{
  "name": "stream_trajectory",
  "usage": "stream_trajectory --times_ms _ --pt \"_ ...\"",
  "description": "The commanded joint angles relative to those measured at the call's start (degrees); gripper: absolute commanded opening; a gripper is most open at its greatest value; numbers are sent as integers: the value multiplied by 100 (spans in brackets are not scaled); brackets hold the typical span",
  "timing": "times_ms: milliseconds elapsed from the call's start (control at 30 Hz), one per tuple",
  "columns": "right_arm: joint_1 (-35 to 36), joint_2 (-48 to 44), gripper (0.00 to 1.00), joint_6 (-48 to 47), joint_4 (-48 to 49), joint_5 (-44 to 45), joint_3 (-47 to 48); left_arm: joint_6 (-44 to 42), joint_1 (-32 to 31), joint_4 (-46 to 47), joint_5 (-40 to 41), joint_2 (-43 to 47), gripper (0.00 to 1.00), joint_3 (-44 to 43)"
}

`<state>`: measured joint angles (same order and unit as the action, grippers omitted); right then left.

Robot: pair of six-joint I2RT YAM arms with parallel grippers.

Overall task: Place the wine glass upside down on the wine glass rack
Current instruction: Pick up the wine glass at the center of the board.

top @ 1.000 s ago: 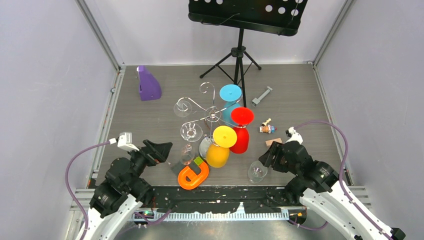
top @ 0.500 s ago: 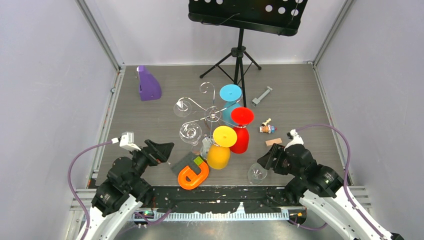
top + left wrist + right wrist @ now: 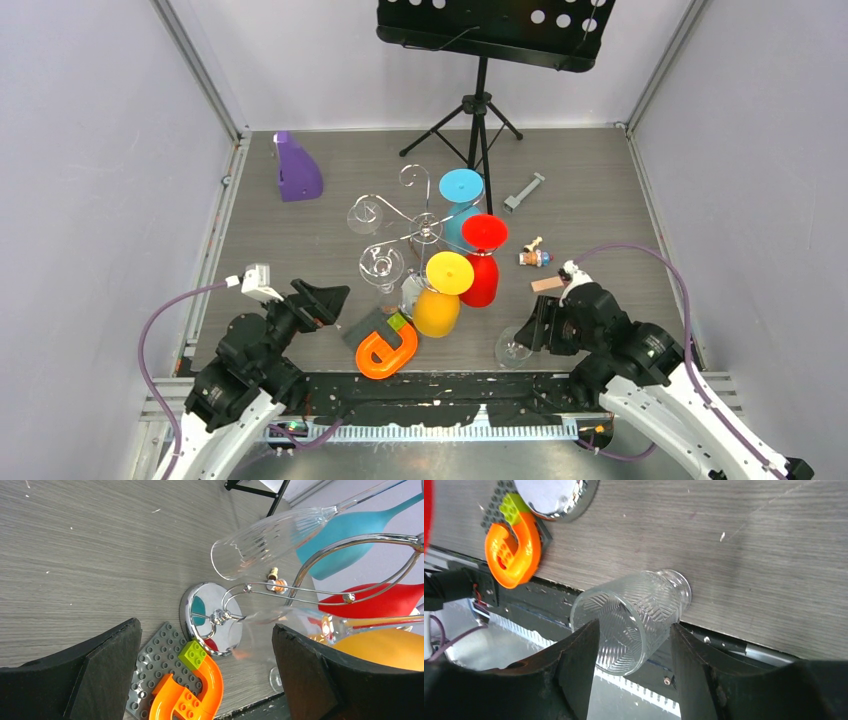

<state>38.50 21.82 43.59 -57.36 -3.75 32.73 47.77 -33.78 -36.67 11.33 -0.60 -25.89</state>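
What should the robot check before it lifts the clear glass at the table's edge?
1. Right fingers on both sides of the glass: not ok, one fingertip is over its open mouth.
2. Grip tight enough to lift: cannot tell.
3. Glass turned upside down: not ok, it stands foot down on the table.
4. Free spot on the rack: ok, its back arm looks empty.
5. Left fingers out of the way: ok, wide open, holding nothing, away from the glass.
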Motion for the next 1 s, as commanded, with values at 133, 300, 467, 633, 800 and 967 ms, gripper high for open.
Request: stream_trajectory --times_ms 133,300,467,633,800,967 --pt "-6 631 54 -636 -159 -280 37 75 -11 268 -69 389 100 77" --pt "-4 643 41 -497 -57 100 48 70 -10 235 -50 424 100 81" --pt "-3 535 30 -346 -58 343 69 90 -6 267 -35 447 100 108" --pt "3 579 21 -334 -131 533 111 101 -14 329 -52 440 100 138" --pt "-1 641 11 -452 -259 737 292 101 -14 354 -44 455 100 163" --pt "0 748 6 -527 -235 754 586 110 -10 367 -52 490 100 185"
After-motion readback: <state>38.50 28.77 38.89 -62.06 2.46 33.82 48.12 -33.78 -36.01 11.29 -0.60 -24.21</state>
